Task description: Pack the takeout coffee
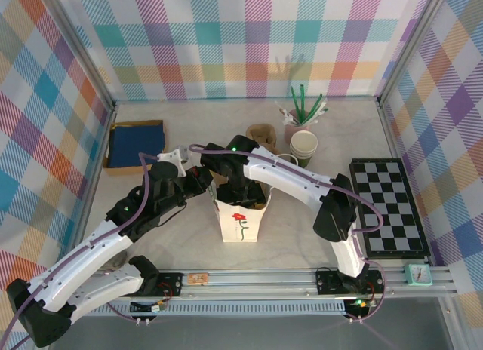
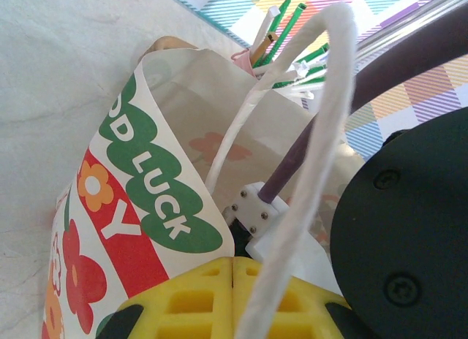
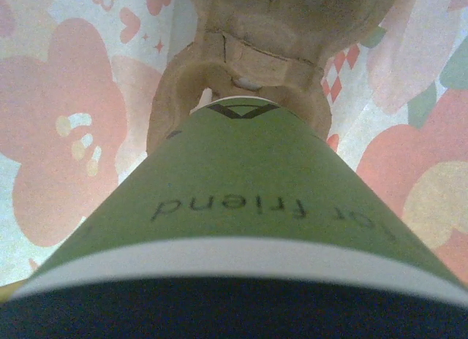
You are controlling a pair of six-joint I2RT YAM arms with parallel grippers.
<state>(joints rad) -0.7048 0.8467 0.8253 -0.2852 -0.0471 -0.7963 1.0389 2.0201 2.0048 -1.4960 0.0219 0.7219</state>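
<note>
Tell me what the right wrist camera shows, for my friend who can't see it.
A green paper cup with a black lid, seen very close, points down into a white bag printed with pink flowers. A brown cardboard tray lies at the bottom.

Pale table (image 1: pixel 290 241) with bag (image 1: pixel 241 222), chessboard (image 1: pixel 389 207), cups (image 1: pixel 304 146)

Robot test cell, laboratory type.
Plaid cloth panels (image 1: pixel 249 41) hung on an aluminium frame (image 1: pixel 84 47) around a pale table (image 1: pixel 196 112); the left arm (image 1: pixel 98 248) and right arm (image 1: pixel 290 176) were bolted to a slotted rail (image 1: pixel 264 278) at its near edge, with staged props such as a chessboard (image 1: pixel 389 207).
</note>
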